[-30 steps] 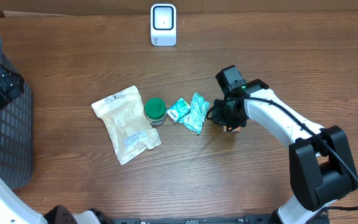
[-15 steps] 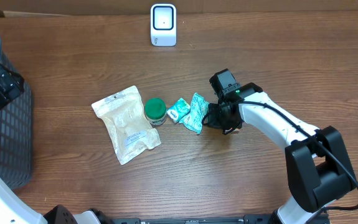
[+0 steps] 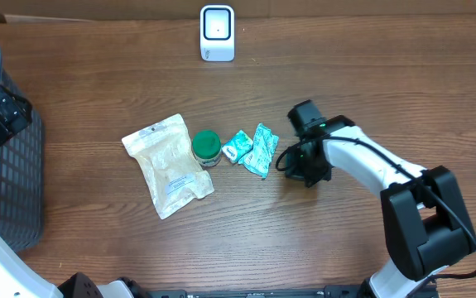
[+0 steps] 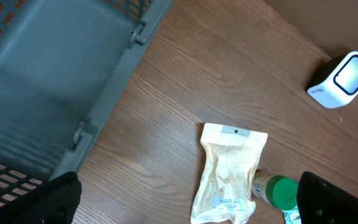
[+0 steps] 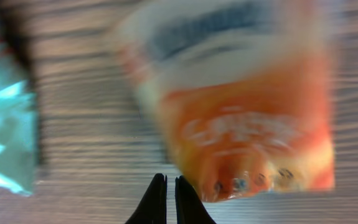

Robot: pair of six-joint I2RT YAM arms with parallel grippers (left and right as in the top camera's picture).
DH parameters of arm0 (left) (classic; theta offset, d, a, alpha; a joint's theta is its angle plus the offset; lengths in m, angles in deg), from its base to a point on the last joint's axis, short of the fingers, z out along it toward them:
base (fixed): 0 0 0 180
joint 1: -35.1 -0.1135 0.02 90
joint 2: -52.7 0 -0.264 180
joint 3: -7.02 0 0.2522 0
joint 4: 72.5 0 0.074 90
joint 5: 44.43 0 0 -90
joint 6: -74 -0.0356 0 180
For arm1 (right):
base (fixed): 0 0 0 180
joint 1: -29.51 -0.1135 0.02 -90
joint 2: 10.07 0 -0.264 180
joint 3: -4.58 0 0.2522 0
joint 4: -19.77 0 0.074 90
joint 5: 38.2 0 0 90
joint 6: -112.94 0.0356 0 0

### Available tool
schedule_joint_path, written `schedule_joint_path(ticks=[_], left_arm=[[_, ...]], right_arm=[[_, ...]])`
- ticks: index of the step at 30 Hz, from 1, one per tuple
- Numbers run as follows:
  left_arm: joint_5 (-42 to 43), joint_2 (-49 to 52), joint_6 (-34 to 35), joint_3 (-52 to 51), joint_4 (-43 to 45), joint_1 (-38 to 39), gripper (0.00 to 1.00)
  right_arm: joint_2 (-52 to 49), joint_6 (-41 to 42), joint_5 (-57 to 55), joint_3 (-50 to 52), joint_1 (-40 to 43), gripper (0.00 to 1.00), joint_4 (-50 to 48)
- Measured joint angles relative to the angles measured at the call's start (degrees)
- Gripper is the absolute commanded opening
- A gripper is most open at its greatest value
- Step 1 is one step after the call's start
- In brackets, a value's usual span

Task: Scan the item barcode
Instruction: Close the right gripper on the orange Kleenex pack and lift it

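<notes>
Right wrist view: the right pincer (image 5: 166,186) is clenched, its tips pressed together at the lower left edge of a blurred orange packet (image 5: 247,118). It cannot be told whether that edge is nipped between the tips or only lies beyond them. This packet is probably the item to scan. It sits below the pincer, right of centre on the counter (image 3: 370,91), and the overhead view hides it under the arm. A low, edge-on approach suits a thin flat packet. The tips take a margin, not the body, so the printed face stays free.

Two teal packets (image 3: 252,149) lie just left of the pincer, near it but apart. Beyond them stands a green-capped jar (image 3: 206,147), close against a pale pouch (image 3: 169,165).

The scanner (image 3: 217,33) stands at the far edge of the counter, well apart from the pincer, its window facing the work area. The item would have to be lifted and carried there with the barcode turned to that window.

The left pincer (image 4: 188,205) is released, jaws wide. It hangs beside the basket (image 3: 6,190) at the left edge, well apart from the right arm. The basket probably receives scanned items.
</notes>
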Motion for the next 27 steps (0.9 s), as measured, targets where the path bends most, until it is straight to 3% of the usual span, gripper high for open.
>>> schedule_joint_path(ticks=[13,22,27], left_arm=[[0.0,0.0,0.0,0.0,0.0,0.0,1.00],[0.0,0.0,0.0,0.0,0.0,0.0,0.99],[0.0,0.0,0.0,0.0,0.0,0.0,1.00]], right_arm=[[0.0,0.8,-0.4,0.0,15.6,0.04,-2.4],[0.0,-2.2,12.5,0.0,16.5,0.13,-16.2],[0.0,-3.4,16.4,0.0,16.0,0.20,-18.7]])
